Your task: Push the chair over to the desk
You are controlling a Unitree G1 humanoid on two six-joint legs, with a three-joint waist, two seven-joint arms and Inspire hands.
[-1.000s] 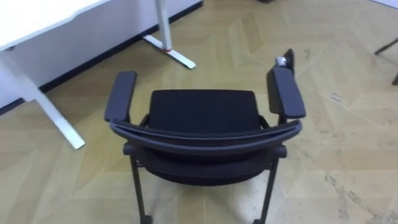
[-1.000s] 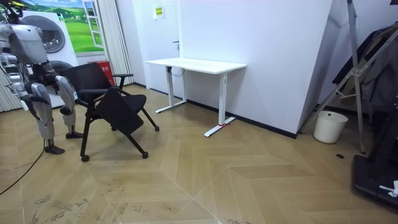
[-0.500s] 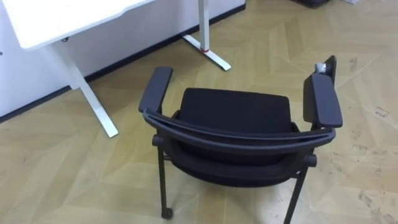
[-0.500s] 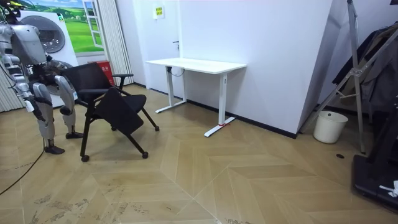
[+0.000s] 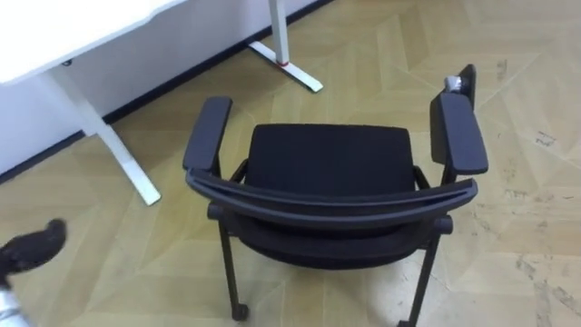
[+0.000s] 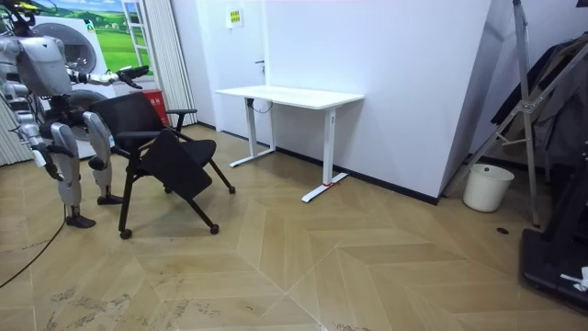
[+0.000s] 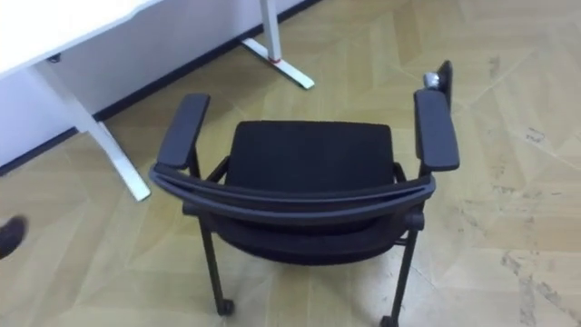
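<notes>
A black chair (image 5: 329, 173) is recorded on the wood floor (image 5: 531, 222), backrest nearest, armrests at either side. A white desk (image 5: 77, 32) is noted beyond, upper left. The left hand (image 5: 32, 250) is observed lower left, apart from the chair.

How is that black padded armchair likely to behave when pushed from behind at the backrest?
The black armchair should probably roll rather than scrape: a small castor shows under a rear leg, and the wooden floor looks smooth. Its thin tube frame suggests it is fairly light. A high push on the curved backrest might tip it forward.
</notes>
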